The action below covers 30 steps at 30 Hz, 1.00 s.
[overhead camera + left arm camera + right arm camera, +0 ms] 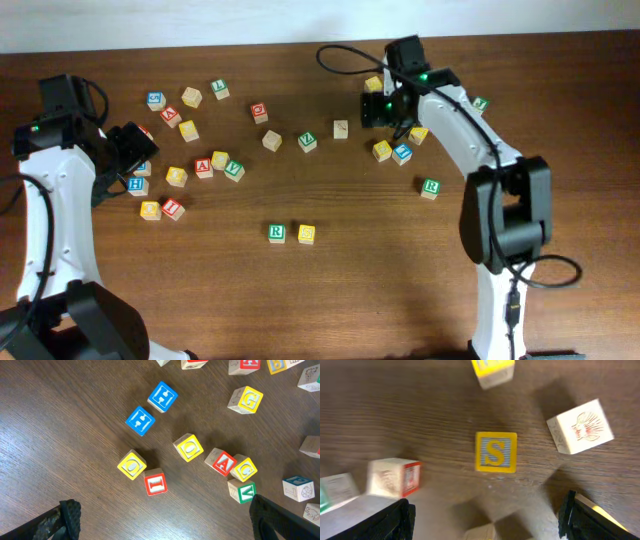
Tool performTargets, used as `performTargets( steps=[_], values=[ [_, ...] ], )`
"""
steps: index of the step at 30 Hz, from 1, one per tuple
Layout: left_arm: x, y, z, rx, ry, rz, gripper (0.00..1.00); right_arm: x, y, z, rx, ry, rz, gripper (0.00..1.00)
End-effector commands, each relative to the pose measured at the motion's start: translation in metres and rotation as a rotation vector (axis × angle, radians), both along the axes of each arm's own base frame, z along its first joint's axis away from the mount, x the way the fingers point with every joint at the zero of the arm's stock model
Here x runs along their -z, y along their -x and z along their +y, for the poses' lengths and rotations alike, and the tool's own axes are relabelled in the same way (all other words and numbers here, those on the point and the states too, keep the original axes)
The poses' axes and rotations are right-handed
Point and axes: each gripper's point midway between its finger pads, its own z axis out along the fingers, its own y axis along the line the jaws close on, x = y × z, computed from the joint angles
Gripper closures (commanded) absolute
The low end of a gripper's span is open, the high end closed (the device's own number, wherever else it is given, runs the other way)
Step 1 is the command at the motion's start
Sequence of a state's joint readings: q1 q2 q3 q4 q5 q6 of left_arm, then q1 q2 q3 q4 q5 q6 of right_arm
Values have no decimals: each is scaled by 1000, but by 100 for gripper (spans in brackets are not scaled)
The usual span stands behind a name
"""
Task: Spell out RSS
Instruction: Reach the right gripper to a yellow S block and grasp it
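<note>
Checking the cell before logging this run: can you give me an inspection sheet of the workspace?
Surface: brown wooden table, no spills seen.
Job's things: green R cube and yellow cube side by side, centre; yellow S cube flat under right gripper.
Clutter: other letter cubes scattered left and upper right.
Grippers: left gripper open over cubes; right open, empty.
Cables: black cable looped over right arm.
Surroundings: pale wall at far edge.

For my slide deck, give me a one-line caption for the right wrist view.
Open right hand over the yellow S cube on a wooden table.
</note>
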<state>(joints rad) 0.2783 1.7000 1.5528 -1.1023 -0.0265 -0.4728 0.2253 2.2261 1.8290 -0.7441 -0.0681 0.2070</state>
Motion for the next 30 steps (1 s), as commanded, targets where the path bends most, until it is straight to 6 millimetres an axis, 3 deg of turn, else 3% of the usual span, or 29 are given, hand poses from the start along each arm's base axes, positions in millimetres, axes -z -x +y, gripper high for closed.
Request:
performTargets(
  steps=[1, 7, 12, 22, 27, 30],
  values=[
    [-1, 0, 2, -16, 0, -3, 1, 16, -11, -2, 39, 27, -9, 16],
    [-1, 0, 2, -16, 0, -3, 1, 22, -25, -3, 58, 92, -71, 26],
    [-1, 0, 2, -16, 0, -3, 1, 28, -31, 8, -25, 157, -114, 28],
    [-1, 0, 2, -16, -1, -4, 1, 45, -36, 7, -9, 187, -122, 34],
    [-1, 0, 2, -16, 0, -3, 1, 43, -38, 7, -7, 186, -133, 54],
    [-1, 0, 2, -16, 0, -3, 1, 43, -38, 7, 0, 184, -131, 57]
  ],
)
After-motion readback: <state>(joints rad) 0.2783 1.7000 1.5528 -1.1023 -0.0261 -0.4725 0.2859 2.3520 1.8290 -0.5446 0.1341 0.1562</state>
